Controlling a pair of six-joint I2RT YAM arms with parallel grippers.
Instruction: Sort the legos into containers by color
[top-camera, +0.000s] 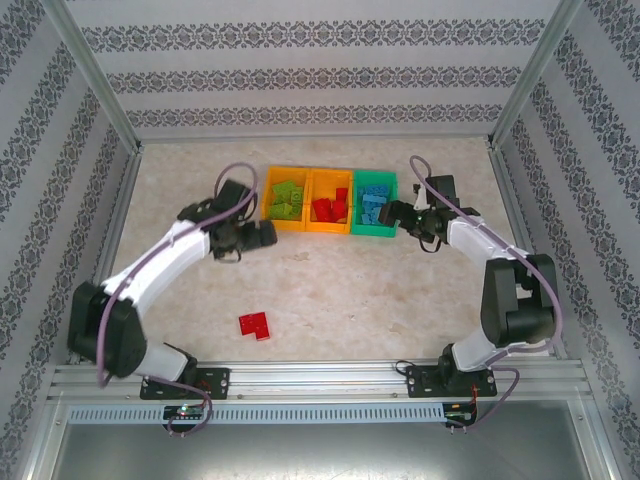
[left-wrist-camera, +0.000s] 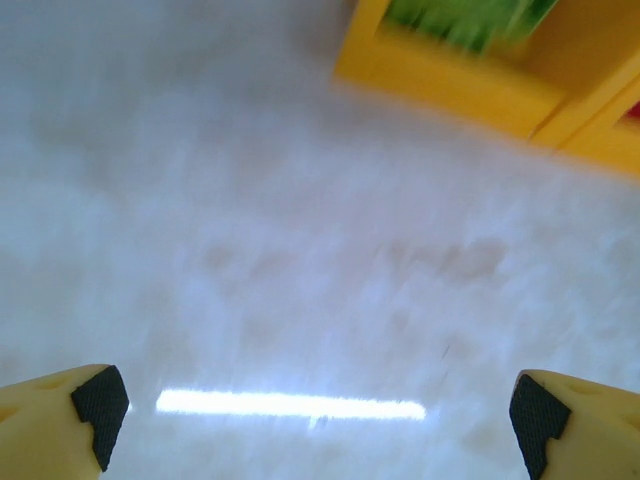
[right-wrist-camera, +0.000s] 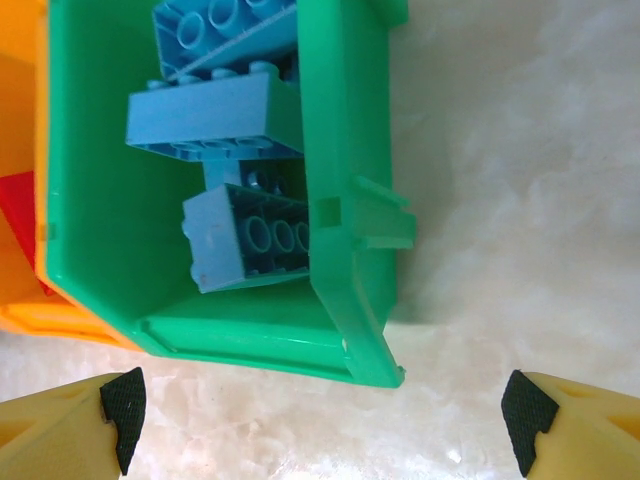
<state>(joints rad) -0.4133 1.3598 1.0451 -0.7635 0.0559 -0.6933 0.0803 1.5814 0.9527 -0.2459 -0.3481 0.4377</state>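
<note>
**Both arms at the bins, jaws wide and empty**

We see the left arm (top-camera: 170, 255) rise from its base at the near left edge, fold at the shoulder and stretch its forearm far and to the right. Its wrist sits just beside the left end of the containers (top-camera: 330, 171). In the left wrist view the left jaws stand wide. The black pads (left-wrist-camera: 98, 405) are at opposite lower corners, with only blurred bench (left-wrist-camera: 300, 250) between them.

The right arm (top-camera: 480, 245) mirrors it, with the elbow high on the right and the forearm angled far and to the left. The right jaws are also wide and hold nothing. They look down on a corner of the green bin (right-wrist-camera: 350, 260).

The three joined bins sit at the far middle of the bench. Their row runs left to right, and each bin's long side runs near to far. Green legos (top-camera: 285, 200) fill the left orange bin, red legos (top-camera: 328, 208) the middle one, and blue legos (top-camera: 373, 205) the green one. In the right wrist view one blue brick (right-wrist-camera: 215, 115) lies with its long axis across the bin. Another (right-wrist-camera: 250, 235) is tipped so that its hollow underside shows.

Two loose red legos lie flat on the near bench, well apart from the bins.
</note>
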